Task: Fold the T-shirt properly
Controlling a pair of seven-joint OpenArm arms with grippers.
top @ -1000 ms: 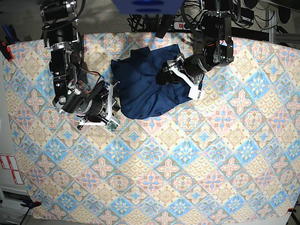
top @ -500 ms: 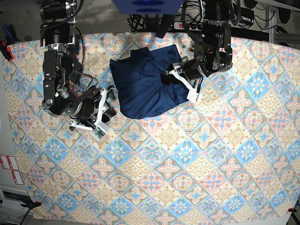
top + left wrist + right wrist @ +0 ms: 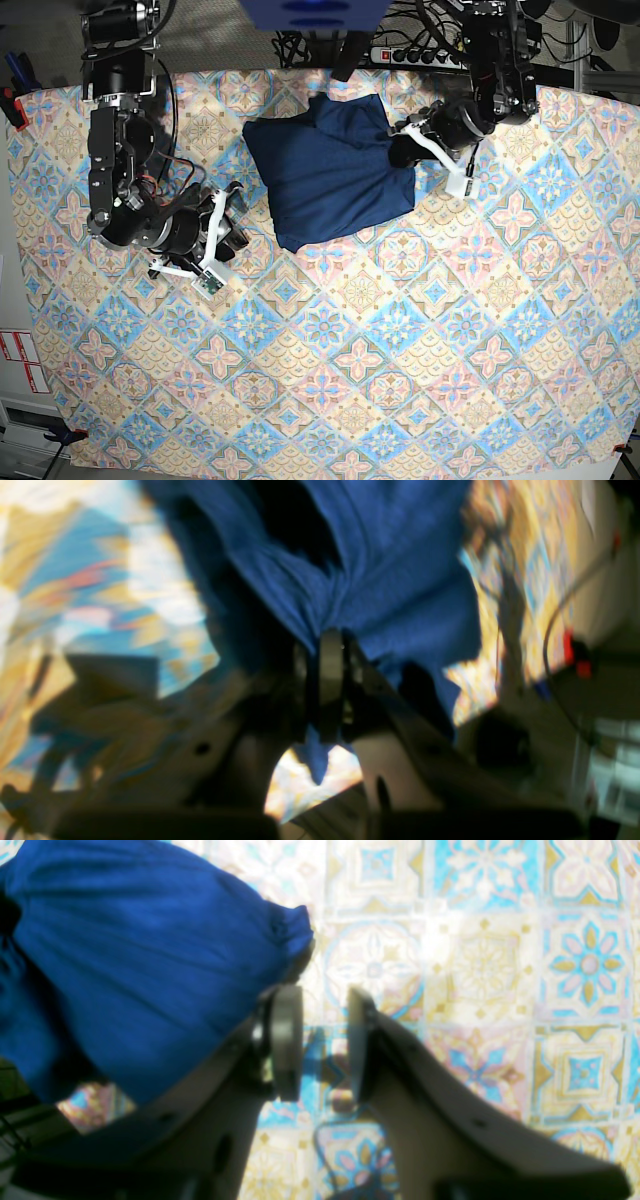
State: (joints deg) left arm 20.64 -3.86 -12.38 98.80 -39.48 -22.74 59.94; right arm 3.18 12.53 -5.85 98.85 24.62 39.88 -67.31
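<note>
The T-shirt (image 3: 328, 175) lies bunched on the tablecloth (image 3: 400, 350) near the far edge. The left gripper (image 3: 400, 150) is clamped on a fold at the shirt's edge. The right gripper (image 3: 232, 215) hovers beside the shirt, its jaws apart and holding nothing.

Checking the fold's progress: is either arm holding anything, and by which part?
The left gripper pinches a bunched edge of the T-shirt; the right gripper holds nothing.

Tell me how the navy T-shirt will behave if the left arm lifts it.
The T-shirt is probably floppy: fabric bunches into pleats where the left gripper pinches it. Likely light and thin. It would probably drape and drag across the tablecloth.
</note>
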